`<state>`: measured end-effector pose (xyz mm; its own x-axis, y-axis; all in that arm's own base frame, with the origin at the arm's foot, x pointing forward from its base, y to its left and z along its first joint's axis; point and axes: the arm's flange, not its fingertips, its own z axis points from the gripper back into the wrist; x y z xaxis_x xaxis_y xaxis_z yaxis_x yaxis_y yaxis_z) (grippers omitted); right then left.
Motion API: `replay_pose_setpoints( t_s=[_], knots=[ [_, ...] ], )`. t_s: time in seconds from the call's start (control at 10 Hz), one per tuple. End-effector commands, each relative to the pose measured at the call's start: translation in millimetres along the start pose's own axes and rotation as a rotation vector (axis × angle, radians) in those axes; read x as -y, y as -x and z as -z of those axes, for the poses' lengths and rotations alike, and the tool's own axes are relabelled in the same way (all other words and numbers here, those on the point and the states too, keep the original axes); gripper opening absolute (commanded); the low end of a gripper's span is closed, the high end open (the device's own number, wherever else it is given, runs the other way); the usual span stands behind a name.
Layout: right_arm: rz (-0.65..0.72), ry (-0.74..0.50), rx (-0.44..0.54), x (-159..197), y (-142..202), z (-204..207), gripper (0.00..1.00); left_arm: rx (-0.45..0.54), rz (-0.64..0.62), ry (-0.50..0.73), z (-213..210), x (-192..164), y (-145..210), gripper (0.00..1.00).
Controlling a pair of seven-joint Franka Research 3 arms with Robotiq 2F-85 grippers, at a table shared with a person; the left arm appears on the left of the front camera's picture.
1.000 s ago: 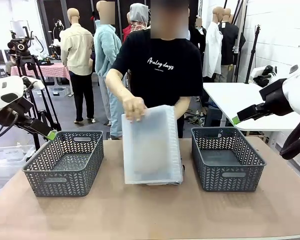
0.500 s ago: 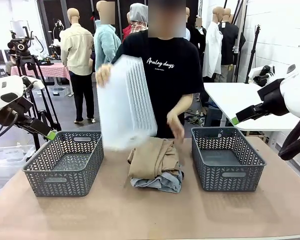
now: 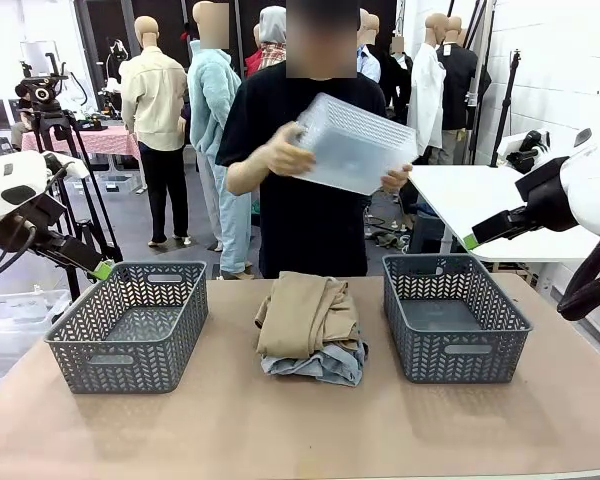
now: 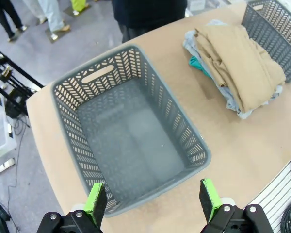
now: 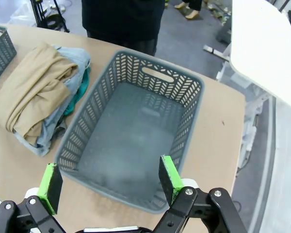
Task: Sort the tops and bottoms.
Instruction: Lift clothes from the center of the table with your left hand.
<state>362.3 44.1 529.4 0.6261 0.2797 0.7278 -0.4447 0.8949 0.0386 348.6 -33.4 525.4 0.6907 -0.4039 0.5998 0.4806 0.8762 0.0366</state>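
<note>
A pile of folded clothes lies mid-table between two baskets. On top is a tan khaki garment (image 3: 305,315) (image 4: 237,60) (image 5: 31,92). A teal-green top (image 4: 196,63) (image 5: 81,90) peeks from the pile's side. Under the tan garment lie the light blue denim bottoms (image 3: 328,365) (image 4: 233,102) (image 5: 46,131). My left gripper (image 3: 102,270) (image 4: 153,196) hangs open above the left grey basket (image 3: 120,360) (image 4: 150,73). Open too, my right gripper (image 3: 472,240) (image 5: 110,182) hovers over the right grey basket (image 3: 460,355) (image 5: 82,126). Both baskets hold nothing.
The person stands at the far side holding a translucent plastic bin (image 3: 352,143) at chest height with both hands. A white table (image 3: 480,200) (image 5: 266,53) stands at the back right. A tripod (image 3: 55,110) stands back left.
The person lifted the translucent bin off the table, uncovering the clothes pile, and now holds it high at chest level. Neither arm has moved.
</note>
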Motion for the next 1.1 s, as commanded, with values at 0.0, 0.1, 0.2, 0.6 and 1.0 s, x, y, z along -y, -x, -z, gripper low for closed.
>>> replay_pose_setpoints(
  t_s=[0.0,0.1,0.2,0.6,1.0],
  knots=[
    [0.009,0.003,-0.009,-0.2,0.4,2.6,1.0,0.003,0.001,0.003,-0.8,-0.6,0.5,1.0],
    [0.009,0.003,-0.009,-0.2,0.4,2.6,1.0,0.003,0.001,0.003,-0.8,-0.6,0.5,1.0],
    [0.009,0.003,-0.009,-0.2,0.4,2.6,1.0,0.003,0.001,0.003,-0.8,-0.6,0.5,1.0],
    [0.009,0.003,-0.009,-0.2,0.4,2.6,1.0,0.003,0.001,0.003,-0.8,-0.6,0.5,1.0],
    [0.009,0.003,-0.009,-0.2,0.4,2.6,1.0,0.003,0.001,0.003,-0.8,-0.6,0.5,1.0]
  ],
)
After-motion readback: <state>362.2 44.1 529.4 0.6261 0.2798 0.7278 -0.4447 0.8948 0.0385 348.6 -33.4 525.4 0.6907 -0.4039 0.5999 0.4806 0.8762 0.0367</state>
